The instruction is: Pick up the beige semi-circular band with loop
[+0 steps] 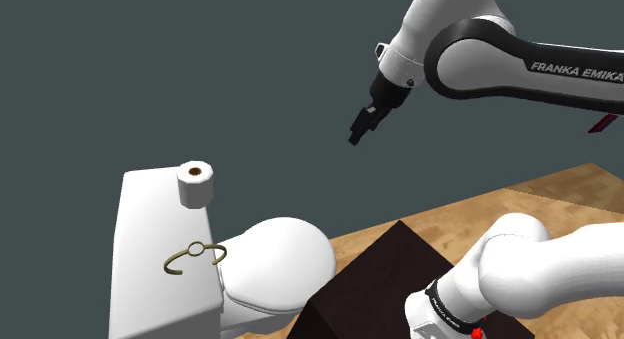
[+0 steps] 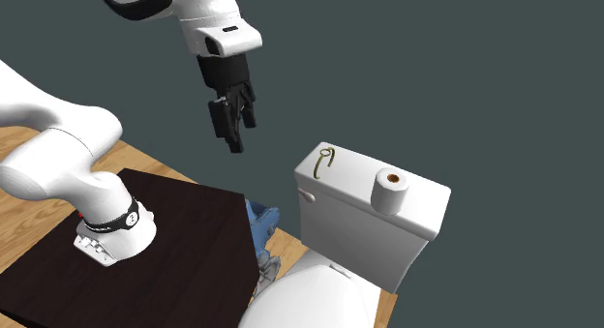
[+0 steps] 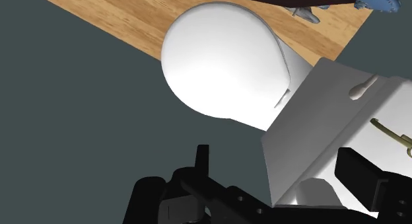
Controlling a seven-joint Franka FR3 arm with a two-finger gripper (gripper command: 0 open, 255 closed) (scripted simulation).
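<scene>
The band (image 1: 195,257) is a thin olive-beige half circle with a small loop at the middle of its curve. It lies flat on the white toilet tank lid (image 1: 150,237), near the lid's front corner in the shoulder view. In the second exterior view the band (image 2: 326,160) rests at the lid's left end. My black gripper (image 1: 357,139) hangs high in the air, well to the shoulder view's right of the tank, open with nothing between its fingers. In the wrist view the gripper (image 3: 277,155) looks down on the tank, and part of the band (image 3: 389,131) shows beyond the right finger.
A white paper roll (image 1: 196,184) stands upright at the lid's other end. The closed white toilet lid (image 1: 280,252) lies between the tank and my dark stand (image 1: 380,277). A flush lever (image 3: 363,89) juts from the tank's front. Something blue (image 2: 259,220) lies on the wooden floor by the stand.
</scene>
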